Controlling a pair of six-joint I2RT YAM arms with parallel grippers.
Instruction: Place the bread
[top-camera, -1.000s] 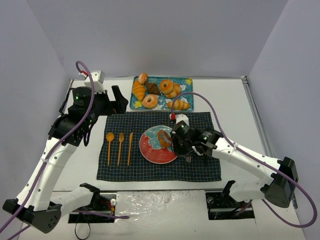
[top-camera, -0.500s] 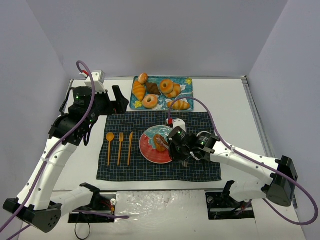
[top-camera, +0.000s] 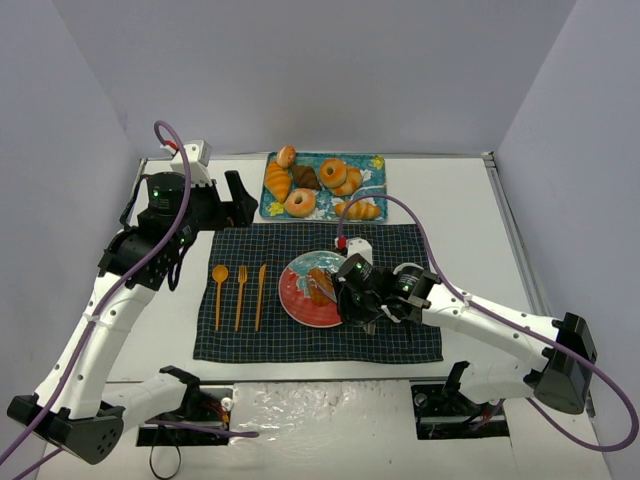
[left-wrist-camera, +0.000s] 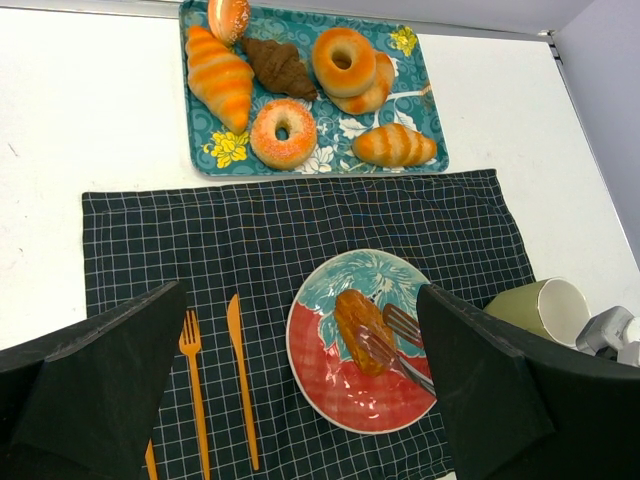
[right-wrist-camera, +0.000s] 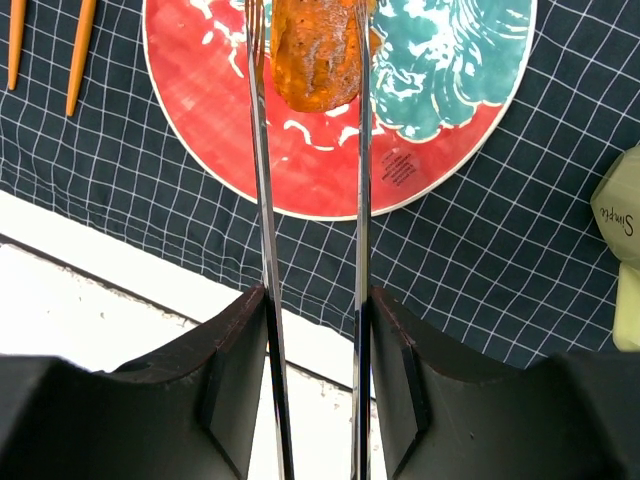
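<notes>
We've got the small golden-brown oblong bread roll (top-camera: 320, 285) on the round red-and-teal plate (top-camera: 300, 304), pinched between the tips of the thin metal tongs (right-wrist-camera: 265, 200). Our right gripper (top-camera: 352, 298) is clamped around those tongs. Our left gripper (top-camera: 235, 198) hangs at far left with its fingers spread wide.

Count was: one golden-brown oblong bread roll (left-wrist-camera: 358, 315), three ridged croissants (left-wrist-camera: 220, 75), three ring donuts (left-wrist-camera: 283, 133), one small round bun (left-wrist-camera: 228, 15), one red-teal plate (left-wrist-camera: 325, 395), three orange plastic utensils (top-camera: 240, 297), one green cup (left-wrist-camera: 545, 305).
</notes>
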